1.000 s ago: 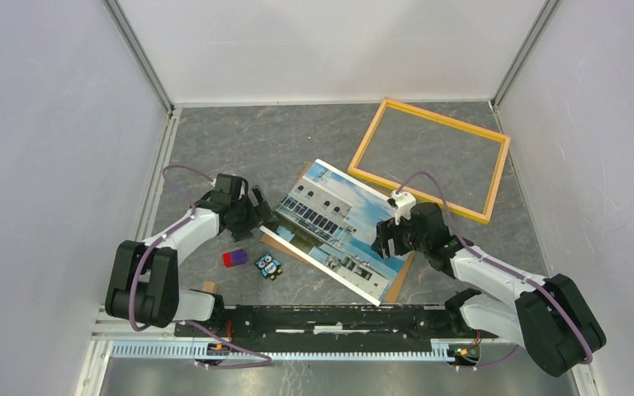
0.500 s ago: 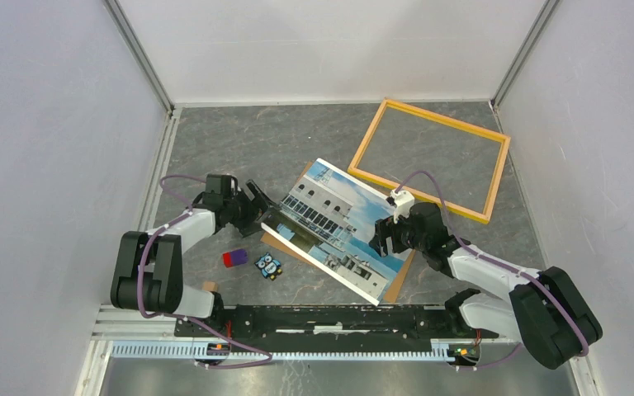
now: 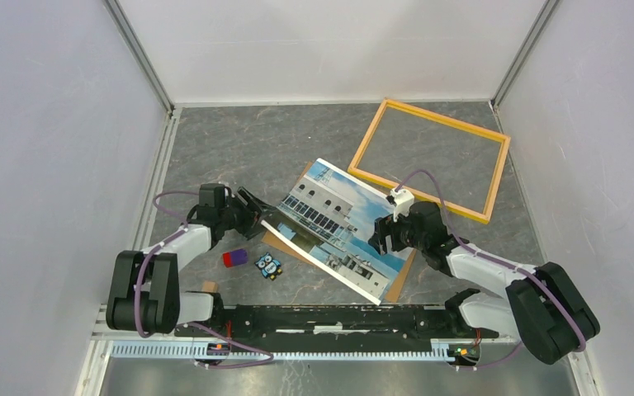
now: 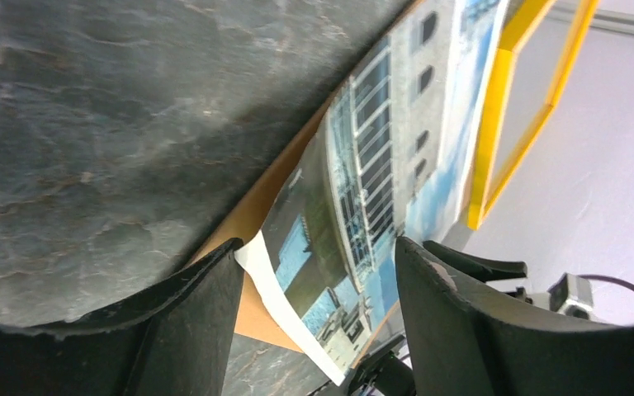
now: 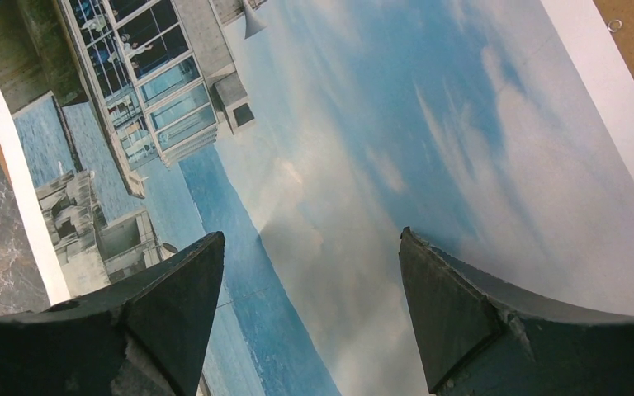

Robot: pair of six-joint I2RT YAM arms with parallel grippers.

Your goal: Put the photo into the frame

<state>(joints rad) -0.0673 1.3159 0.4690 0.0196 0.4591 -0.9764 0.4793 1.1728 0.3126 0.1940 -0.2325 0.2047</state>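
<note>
The photo (image 3: 338, 227), a white building under blue sky, lies face up mid-table on a brown backing panel (image 3: 396, 285). The yellow-orange frame (image 3: 429, 157) lies apart at the back right. My left gripper (image 3: 252, 213) is low at the photo's left corner. In the left wrist view that corner (image 4: 297, 289) curls up between the open jaws (image 4: 318, 256), its white edge touching the left fingertip (image 4: 223, 264). My right gripper (image 3: 384, 235) hovers open over the photo's sky area (image 5: 338, 124), with nothing between its fingers (image 5: 182, 289).
A purple-and-red block (image 3: 234, 258), a small owl figure (image 3: 269, 266) and a small wooden block (image 3: 209, 287) lie near the left arm's base. White walls close in the table on three sides. The frame (image 4: 495, 107) shows beyond the photo in the left wrist view.
My left arm has shifted only slightly, and its jaws have narrowed around the photo's left corner. The right arm has barely moved.
</note>
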